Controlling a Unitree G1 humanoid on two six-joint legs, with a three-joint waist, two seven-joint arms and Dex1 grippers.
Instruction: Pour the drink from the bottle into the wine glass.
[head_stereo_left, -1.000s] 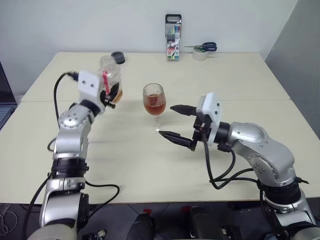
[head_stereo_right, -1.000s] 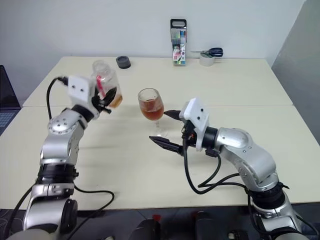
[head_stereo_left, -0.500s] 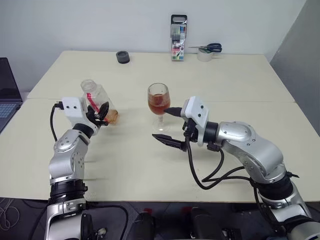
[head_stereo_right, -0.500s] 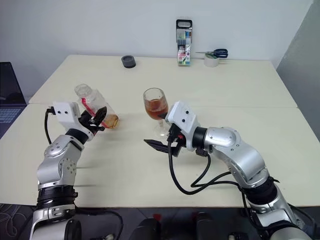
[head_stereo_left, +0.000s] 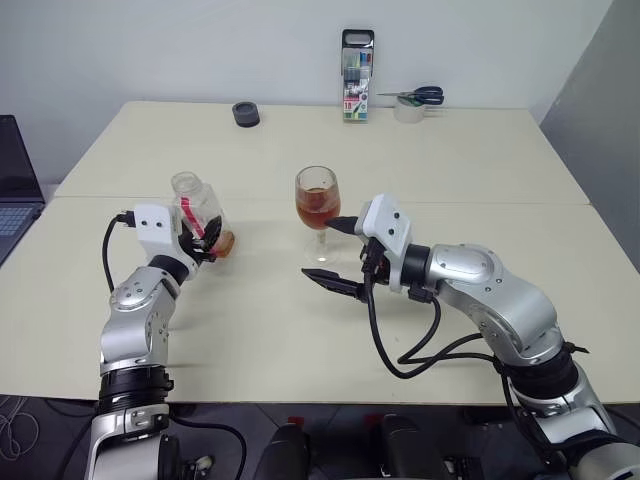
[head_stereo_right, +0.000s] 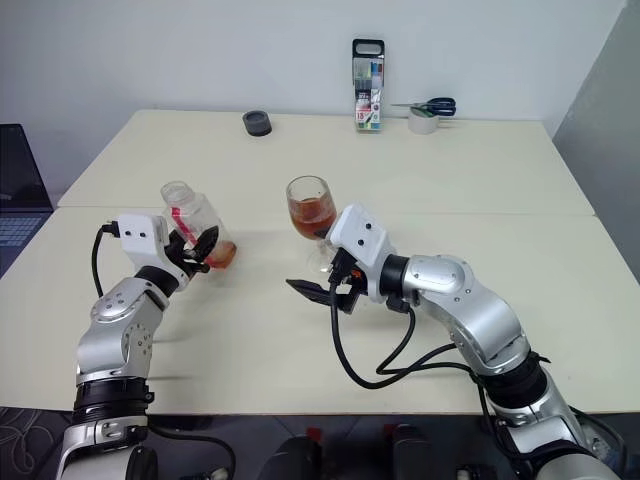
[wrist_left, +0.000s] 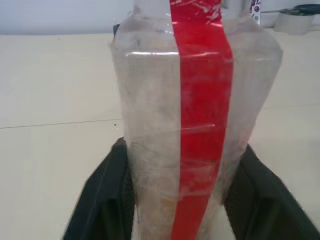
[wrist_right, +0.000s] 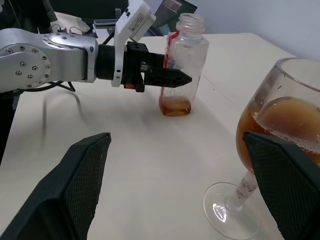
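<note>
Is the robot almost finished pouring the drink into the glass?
Nearly. Done: the wine glass holds most of the drink, and the bottle stands upright on the table with only a little drink in its bottom. In hand: the left gripper sits around the bottle, its fingers loosening. The right gripper is open beside the glass. Left: drawing both arms away.

Clear bottle — red strip; reddish-brown drink
</note>
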